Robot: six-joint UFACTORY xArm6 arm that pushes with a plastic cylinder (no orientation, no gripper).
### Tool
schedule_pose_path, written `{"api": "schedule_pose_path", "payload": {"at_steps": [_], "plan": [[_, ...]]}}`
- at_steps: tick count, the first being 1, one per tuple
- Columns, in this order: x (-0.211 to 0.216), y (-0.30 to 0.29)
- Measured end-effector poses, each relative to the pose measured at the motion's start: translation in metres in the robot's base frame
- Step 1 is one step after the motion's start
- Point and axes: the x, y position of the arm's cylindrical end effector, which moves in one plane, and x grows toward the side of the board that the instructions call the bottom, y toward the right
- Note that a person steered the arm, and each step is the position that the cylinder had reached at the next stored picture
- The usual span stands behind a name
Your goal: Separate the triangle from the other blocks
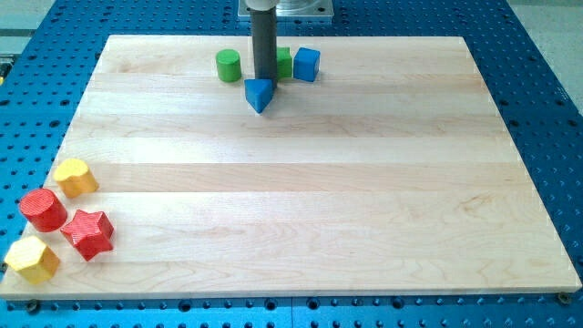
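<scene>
A blue triangle [260,94] lies near the view's top, centre-left. My tip [264,79] stands right behind it, touching or nearly touching its upper edge. A green cylinder [228,65] sits up and to the left of the triangle. A green block [284,63] is partly hidden behind the rod, and a blue cube [307,64] sits just right of it. The triangle lies a little below this row, close to the green block.
At the view's bottom left stand a yellow block [76,177], a red cylinder [43,210], a red star-shaped block [88,233] and a yellow block [32,260]. The wooden board [319,210] lies on a blue perforated table.
</scene>
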Motion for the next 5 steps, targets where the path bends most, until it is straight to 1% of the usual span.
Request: {"api": "schedule_pose_path", "payload": {"at_steps": [1, 2, 3, 4, 5], "plan": [[0.005, -0.084], [-0.009, -0.084], [-0.024, -0.041], [-0.035, -0.020], [-0.036, -0.020]]}}
